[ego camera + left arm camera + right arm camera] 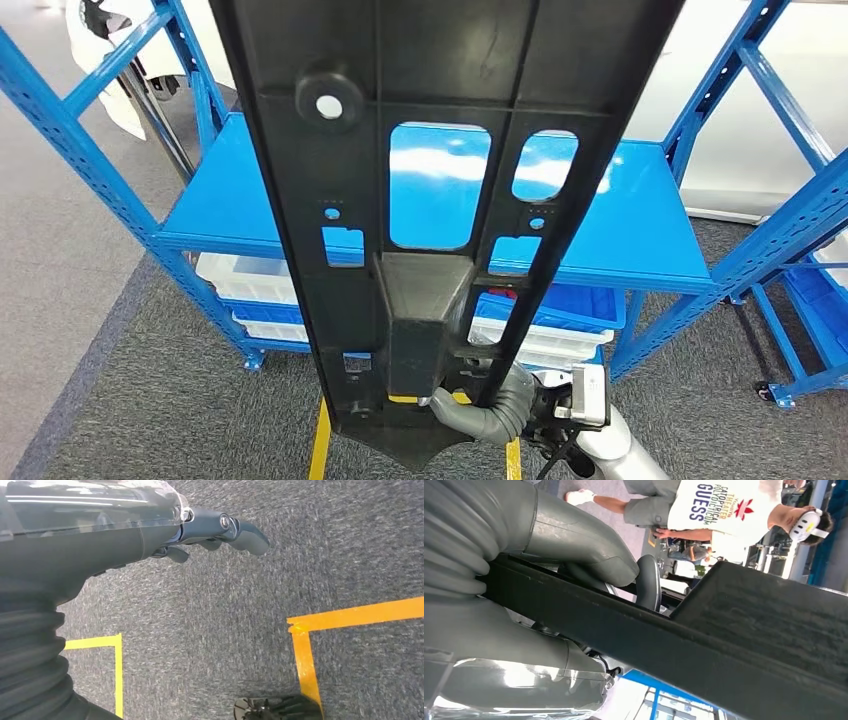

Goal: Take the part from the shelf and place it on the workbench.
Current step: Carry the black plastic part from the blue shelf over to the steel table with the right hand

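A blue steel shelf rack (640, 215) stands ahead on grey carpet (150, 400), its top deck bare and glossy, with white and blue plastic bins (250, 285) on the level below. In front of it rises the long black moulded plastic part (420, 150), ribbed and pierced with rounded openings, held upright and tilted, clear of the shelf and close to the head camera. The right hand (490, 400) grips its lower end; in the right wrist view the thick grey thumb (589, 545) presses one side of the part's edge and the fingers wrap the other. The left hand (220, 532) hangs over carpet marked with yellow tape (350, 617), fingers loosely curled, holding nothing. A person in a white printed shirt (724, 505) stands behind.
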You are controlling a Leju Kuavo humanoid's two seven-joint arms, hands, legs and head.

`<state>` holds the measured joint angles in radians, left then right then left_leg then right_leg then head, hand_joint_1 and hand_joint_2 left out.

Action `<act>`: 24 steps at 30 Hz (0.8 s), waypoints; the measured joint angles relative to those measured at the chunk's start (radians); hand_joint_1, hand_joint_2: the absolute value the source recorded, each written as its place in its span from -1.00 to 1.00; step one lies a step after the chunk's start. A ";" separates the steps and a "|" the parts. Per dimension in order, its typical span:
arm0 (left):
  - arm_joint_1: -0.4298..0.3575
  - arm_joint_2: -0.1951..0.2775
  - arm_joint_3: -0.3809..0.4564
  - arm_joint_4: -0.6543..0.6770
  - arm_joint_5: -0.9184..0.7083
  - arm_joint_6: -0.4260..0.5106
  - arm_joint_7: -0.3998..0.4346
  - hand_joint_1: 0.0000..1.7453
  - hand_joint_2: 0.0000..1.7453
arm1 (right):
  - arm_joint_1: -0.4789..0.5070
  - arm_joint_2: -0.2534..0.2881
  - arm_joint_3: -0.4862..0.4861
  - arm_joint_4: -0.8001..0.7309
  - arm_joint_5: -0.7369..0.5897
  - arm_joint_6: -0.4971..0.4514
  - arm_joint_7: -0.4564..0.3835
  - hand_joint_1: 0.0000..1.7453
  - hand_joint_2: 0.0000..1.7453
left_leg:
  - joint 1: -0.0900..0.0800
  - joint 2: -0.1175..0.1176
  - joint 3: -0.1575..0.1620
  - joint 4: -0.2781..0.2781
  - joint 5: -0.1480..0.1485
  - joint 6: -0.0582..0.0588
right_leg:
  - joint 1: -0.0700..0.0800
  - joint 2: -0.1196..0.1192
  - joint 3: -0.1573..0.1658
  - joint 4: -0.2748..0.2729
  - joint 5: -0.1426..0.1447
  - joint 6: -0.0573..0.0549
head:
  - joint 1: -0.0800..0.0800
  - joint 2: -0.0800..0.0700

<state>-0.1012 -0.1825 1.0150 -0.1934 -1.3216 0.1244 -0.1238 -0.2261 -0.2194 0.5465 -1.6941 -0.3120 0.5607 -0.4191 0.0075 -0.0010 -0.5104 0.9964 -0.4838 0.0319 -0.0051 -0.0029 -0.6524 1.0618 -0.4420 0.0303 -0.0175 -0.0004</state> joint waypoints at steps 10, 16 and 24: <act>-0.001 -0.002 0.000 0.000 0.000 -0.004 -0.001 -1.00 1.00 | 0.006 0.000 -0.004 -0.003 0.007 -0.007 -0.002 1.00 1.00 | -0.011 0.001 -0.088 0.010 0.069 -0.004 | 0.011 0.000 0.148 -0.058 -0.055 -0.023 | 0.000 0.000; -0.001 -0.001 0.000 0.000 0.000 -0.006 -0.003 -1.00 1.00 | 0.001 0.005 -0.006 -0.003 0.008 -0.005 -0.003 1.00 1.00 | -0.005 0.000 -0.129 0.092 0.005 -0.038 | 0.004 -0.007 0.129 -0.096 -0.011 -0.054 | 0.000 0.000; -0.001 0.001 0.000 0.000 0.000 -0.006 -0.003 -1.00 1.00 | 0.002 0.010 -0.006 -0.003 0.009 -0.005 -0.002 1.00 1.00 | 0.007 0.000 -0.126 0.227 -0.084 -0.060 | 0.002 -0.009 0.069 -0.079 0.023 -0.049 | 0.000 0.000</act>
<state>-0.1024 -0.1811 1.0147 -0.1930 -1.3213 0.1179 -0.1272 -0.2245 -0.2093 0.5406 -1.6972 -0.3026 0.5558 -0.4208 0.0145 -0.0014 -0.6368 1.2238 -0.5682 -0.0278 -0.0026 -0.0118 -0.5835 0.9832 -0.4192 -0.0182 -0.0179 -0.0004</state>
